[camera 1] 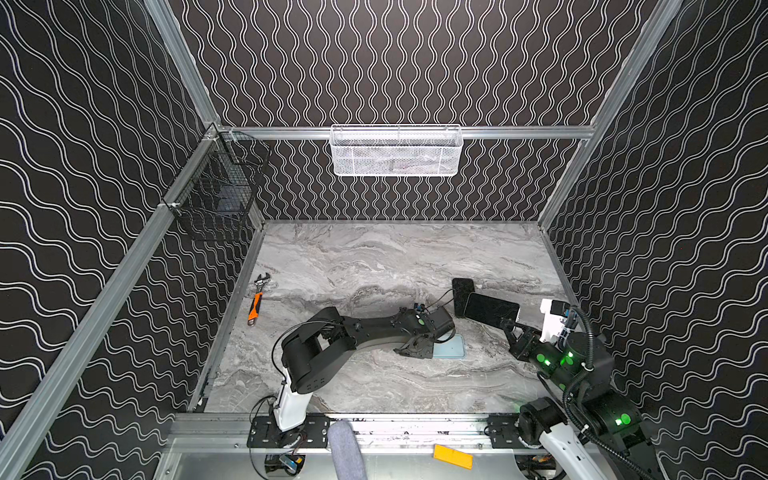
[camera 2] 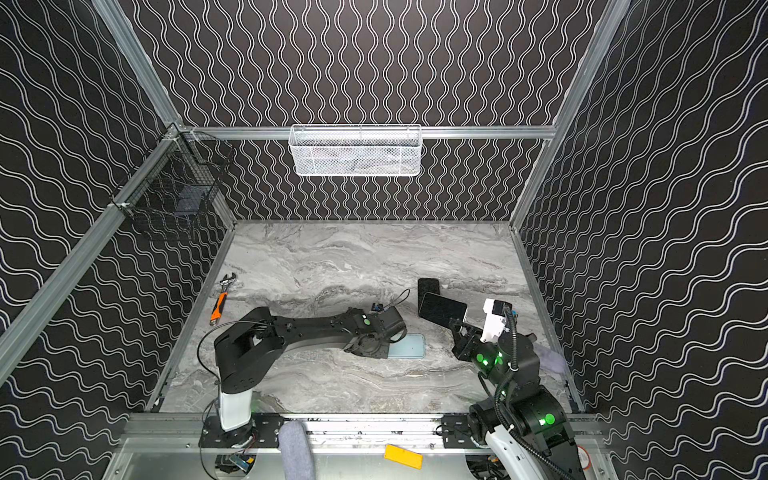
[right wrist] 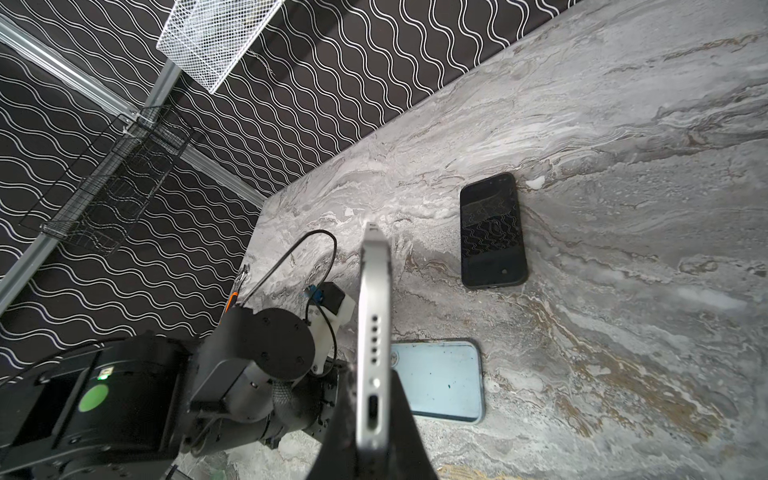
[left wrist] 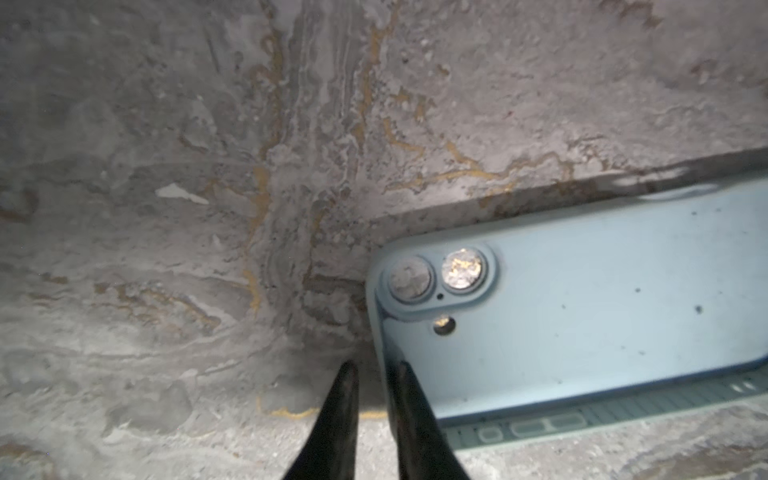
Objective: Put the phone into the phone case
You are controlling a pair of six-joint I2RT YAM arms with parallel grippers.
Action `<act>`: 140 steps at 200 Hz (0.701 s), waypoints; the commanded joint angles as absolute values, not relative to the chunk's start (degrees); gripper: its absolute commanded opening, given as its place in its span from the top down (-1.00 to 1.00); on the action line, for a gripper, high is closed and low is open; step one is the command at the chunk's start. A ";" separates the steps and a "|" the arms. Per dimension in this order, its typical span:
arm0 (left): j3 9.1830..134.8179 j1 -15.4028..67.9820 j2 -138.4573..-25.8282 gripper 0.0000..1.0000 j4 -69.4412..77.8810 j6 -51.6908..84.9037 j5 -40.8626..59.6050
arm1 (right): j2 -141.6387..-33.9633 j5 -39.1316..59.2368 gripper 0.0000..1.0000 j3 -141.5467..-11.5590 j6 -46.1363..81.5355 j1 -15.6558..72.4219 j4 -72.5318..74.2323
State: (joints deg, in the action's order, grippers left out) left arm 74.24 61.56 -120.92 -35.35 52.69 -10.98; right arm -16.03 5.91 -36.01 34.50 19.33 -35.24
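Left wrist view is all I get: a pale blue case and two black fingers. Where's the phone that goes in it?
Observer: The right fingers hold the phone in the air, right of the phone case in both top views.
Operator: Anything else around?
Observer: A second dark phone lies flat on the table, farther back.
Operator: Any tools?
Observer: An orange-handled wrench by the table's left edge.

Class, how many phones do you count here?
2: a black phone flat on the table, and a silver phone in the right gripper. The black basket may hide more.
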 commanded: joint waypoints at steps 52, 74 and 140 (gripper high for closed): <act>72.79 57.95 -120.36 0.92 -33.64 51.43 -11.98 | -17.60 7.89 1.00 -35.51 35.05 19.25 -28.93; 70.91 55.54 -117.59 0.94 -34.21 50.02 -12.79 | -18.26 8.37 1.00 -35.77 34.90 19.25 -28.50; 61.92 47.16 -107.95 0.94 -34.78 43.37 -14.52 | -21.93 11.47 1.00 -32.68 35.37 19.25 -23.51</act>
State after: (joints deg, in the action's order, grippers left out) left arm 64.23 49.80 -109.75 -35.75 47.44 -14.02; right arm -20.67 9.13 -33.67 34.96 19.33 -30.20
